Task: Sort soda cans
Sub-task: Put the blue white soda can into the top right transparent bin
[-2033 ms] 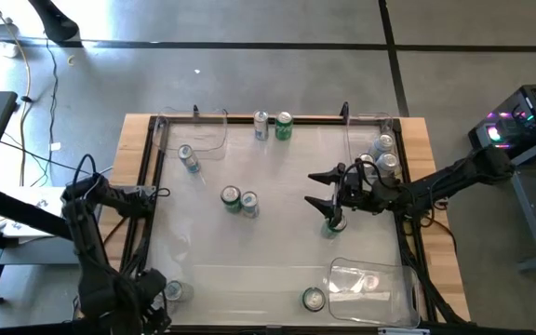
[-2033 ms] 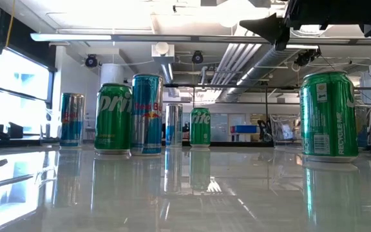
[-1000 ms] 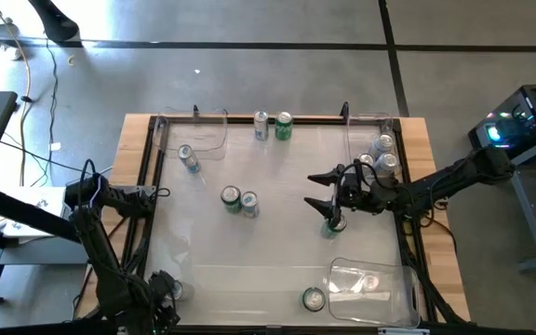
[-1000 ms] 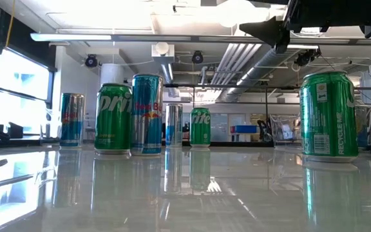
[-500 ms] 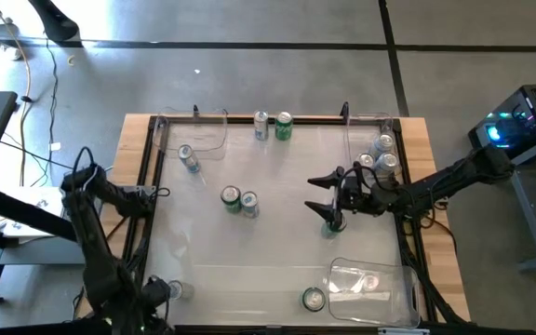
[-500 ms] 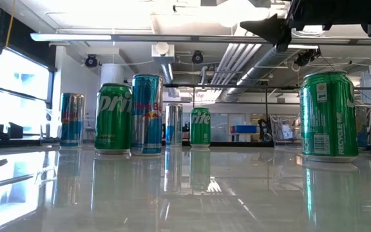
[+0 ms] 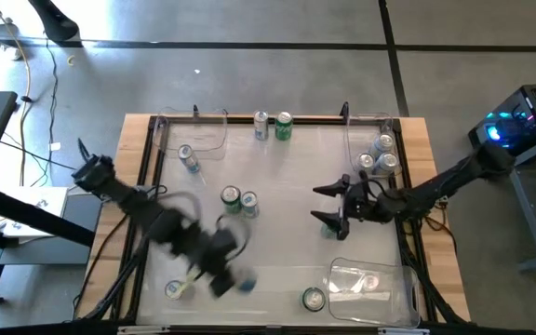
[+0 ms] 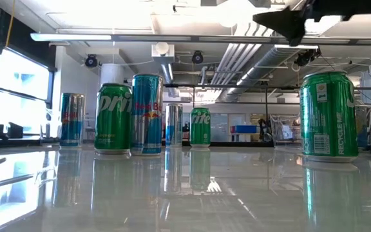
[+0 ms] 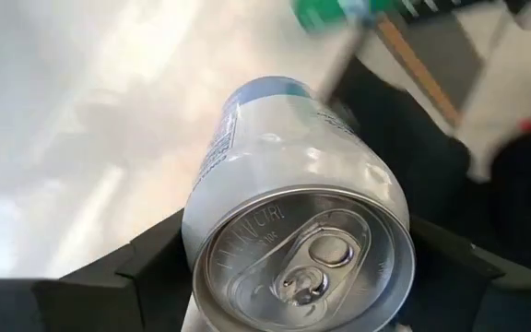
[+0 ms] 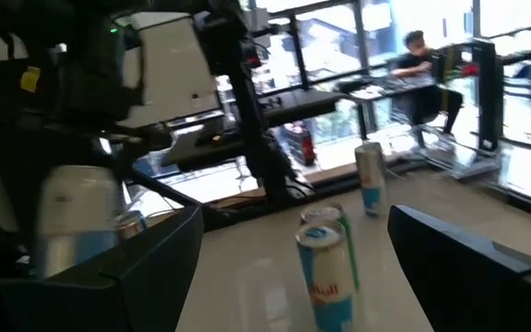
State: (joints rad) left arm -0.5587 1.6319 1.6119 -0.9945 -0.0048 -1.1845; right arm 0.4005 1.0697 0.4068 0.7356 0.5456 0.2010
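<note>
1. A silver-white can point(image 9: 293, 212) is pinched between the fingers of the left gripper point(image 7: 233, 279), which is seen over the near middle of the bench point(image 7: 277, 270).
2. The right gripper point(image 7: 328, 205) is held spread above the green can point(image 8: 328, 116) at the right side, and nothing is gripped by it.
3. The other soda cans are left standing: a pair in the middle point(image 7: 239, 200), two at the far edge point(image 7: 273, 125), some in the clear bin point(image 7: 380, 154) at the far right.
4. The step in hand is judged to be the carrying of the held can.
5. Next, the can must be handed over to the right gripper.
</note>
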